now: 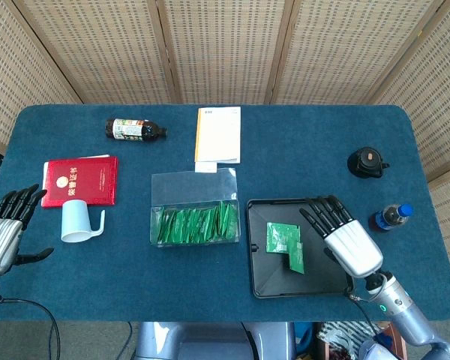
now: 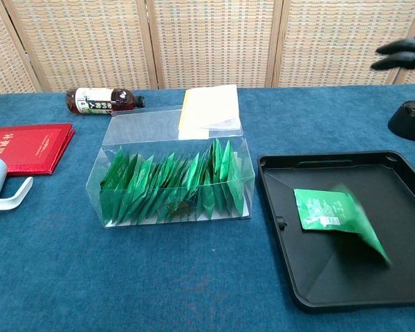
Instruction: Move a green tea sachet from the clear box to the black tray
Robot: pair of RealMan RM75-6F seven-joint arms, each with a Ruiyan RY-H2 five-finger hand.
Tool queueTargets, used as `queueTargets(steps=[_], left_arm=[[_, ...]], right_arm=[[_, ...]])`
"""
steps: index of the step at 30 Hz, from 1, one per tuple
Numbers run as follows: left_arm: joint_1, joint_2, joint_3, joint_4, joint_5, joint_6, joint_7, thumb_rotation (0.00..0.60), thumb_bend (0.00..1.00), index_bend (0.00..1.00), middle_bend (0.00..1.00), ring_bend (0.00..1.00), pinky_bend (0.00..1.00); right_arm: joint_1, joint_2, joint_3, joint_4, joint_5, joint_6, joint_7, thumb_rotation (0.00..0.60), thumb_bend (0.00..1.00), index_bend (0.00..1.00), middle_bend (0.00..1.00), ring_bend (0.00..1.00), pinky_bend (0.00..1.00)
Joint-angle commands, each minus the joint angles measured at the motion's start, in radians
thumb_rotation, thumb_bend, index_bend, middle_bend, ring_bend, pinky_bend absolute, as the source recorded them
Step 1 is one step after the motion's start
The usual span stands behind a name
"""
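Observation:
The clear box (image 1: 194, 217) (image 2: 171, 181) holds a row of several green tea sachets standing on edge. To its right lies the black tray (image 1: 262, 277) (image 2: 311, 277). One green sachet (image 1: 283, 238) (image 2: 325, 209) lies flat in the tray. A second green sachet (image 1: 295, 255) (image 2: 369, 232) is beside it, blurred in the chest view, free of any hand. My right hand (image 1: 343, 235) (image 2: 405, 52) hovers over the tray's right edge, fingers spread, holding nothing. My left hand (image 1: 4, 227) rests open at the table's left edge, far from the box.
A red booklet (image 1: 80, 181) and a white mug (image 1: 79, 222) sit left of the box. A dark bottle (image 1: 134, 129) and a white-yellow pamphlet (image 1: 218, 134) lie behind it. A black lid-like object (image 1: 367, 162) and a blue-capped bottle (image 1: 391, 217) stand at the right.

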Motion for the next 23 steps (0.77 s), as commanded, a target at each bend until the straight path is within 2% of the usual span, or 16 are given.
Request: queueTargets(steps=[1,6,12,23], left_arm=[[0.001,-0.001,-0.001,0.001,0.002,0.005,-0.002,0.600,0.02,0.00,0.00,0.00,0.00],[0.012,-0.015,0.000,0.016,0.017,0.033,-0.002,0.600,0.02,0.00,0.00,0.00,0.00],[0.043,-0.060,0.011,0.070,0.073,0.108,-0.019,0.600,0.02,0.00,0.00,0.00,0.00],[0.063,-0.071,0.024,0.088,0.091,0.134,-0.017,0.600,0.02,0.00,0.00,0.00,0.00]], right_arm=[[-0.033,0.031,0.004,-0.041,0.023,0.019,0.007,0.600,0.00,0.00,0.00,0.00,0.03],[-0.132,0.084,0.004,-0.181,0.136,0.072,-0.008,0.600,0.00,0.00,0.00,0.00,0.00],[-0.225,0.001,0.016,-0.080,0.146,0.185,0.047,0.600,0.00,0.00,0.00,0.00,0.00],[-0.280,-0.043,0.021,-0.014,0.142,0.214,0.073,0.600,0.00,0.00,0.00,0.00,0.00]])
